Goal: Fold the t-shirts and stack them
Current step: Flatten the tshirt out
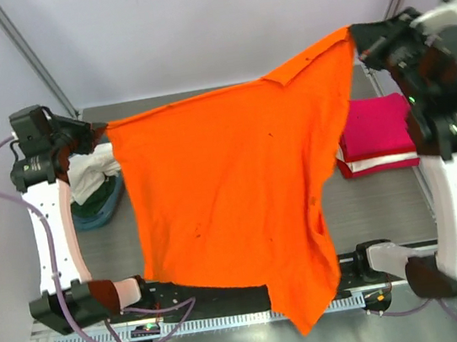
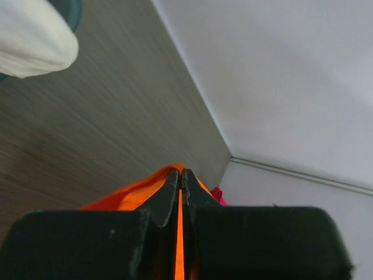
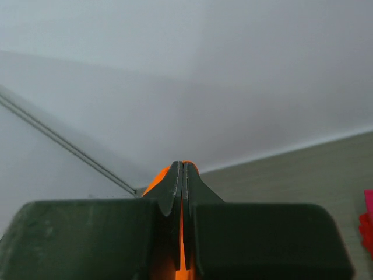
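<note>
Left gripper (image 1: 102,131) and right gripper (image 1: 356,36) are each clamped on an orange t-shirt (image 1: 231,188), which I hold spread aloft just left of the folded pink stack (image 1: 381,137). Farther left of that stack, an unfolded pile (image 1: 91,177) waits; I judge the task partly done.

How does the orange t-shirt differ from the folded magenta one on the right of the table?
The orange t-shirt hangs unfolded in the air; the magenta t-shirt lies folded flat on the table. The orange t-shirt is pinched at its upper corners by the left end effector and right end effector; nothing touches the magenta t-shirt. Spread out, the orange t-shirt covers far more of the overhead view than the magenta t-shirt. Both are brightly colored garments.
</note>
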